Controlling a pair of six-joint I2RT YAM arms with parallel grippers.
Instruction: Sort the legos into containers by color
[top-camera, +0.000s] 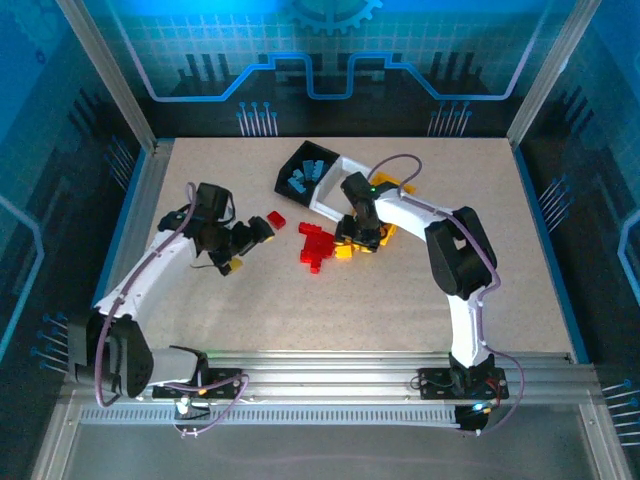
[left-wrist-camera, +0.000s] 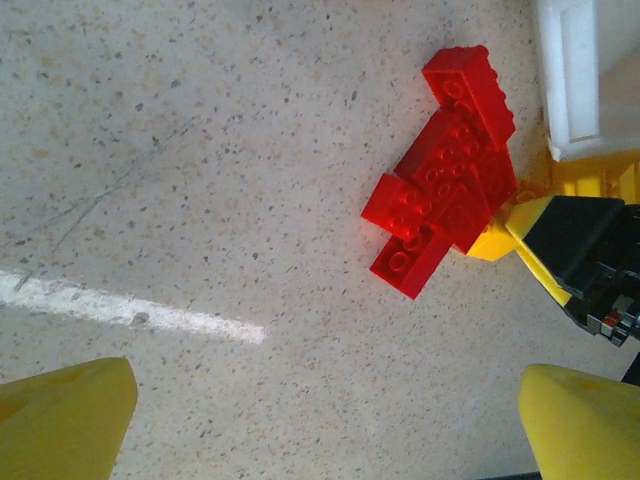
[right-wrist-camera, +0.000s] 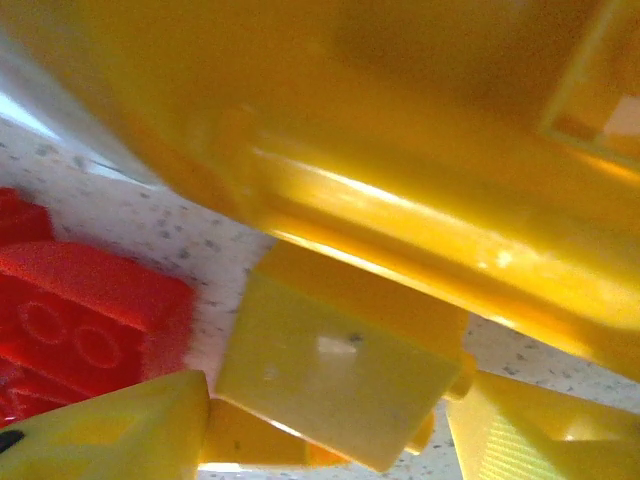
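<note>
**Item 1. Containers.** A joined row of three open-top plastic bins sits upper centre in the overhead view. The black bin (top-camera: 287, 172) holds small blue plastic bricks (top-camera: 303, 178). Next come the white bin (top-camera: 330, 205) and the yellow-orange bin (top-camera: 398, 184), which is partly under the right arm.

**Item 2. Unsorted legos.** A cluster of red plastic bricks (top-camera: 313, 243) lies at frame centre on the speckled table (top-camera: 200, 330). A lone red brick (top-camera: 276, 219) lies just to its left.

**Item 3. Yellow plastic brick (right-wrist-camera: 340, 370).** It lies on the table, tight against the yellow-orange bin's outer wall, with red bricks just beside it.

**Item 4. Right gripper (right-wrist-camera: 330, 425).** It is low at the right of the cluster. Its yellow fingers stand partly apart, one on each side of the yellow plastic brick and close against it. Whether they are actually clamping it cannot be told.

**Item 5. Left gripper (left-wrist-camera: 325, 415).** It is at the left of the cluster with its fingers spread wide and nothing between them.

**Item 6. Hazards (judgement).**
- The brick sits hard against the bin wall, so a finger could catch the wall and shove the joined row.
- An off-centre pinch could let the brick twist out on lifting.
- The adjoining red bricks could be dragged along with it.
- Both grippers work the same small pile, so they could collide if the left one advances.
</note>
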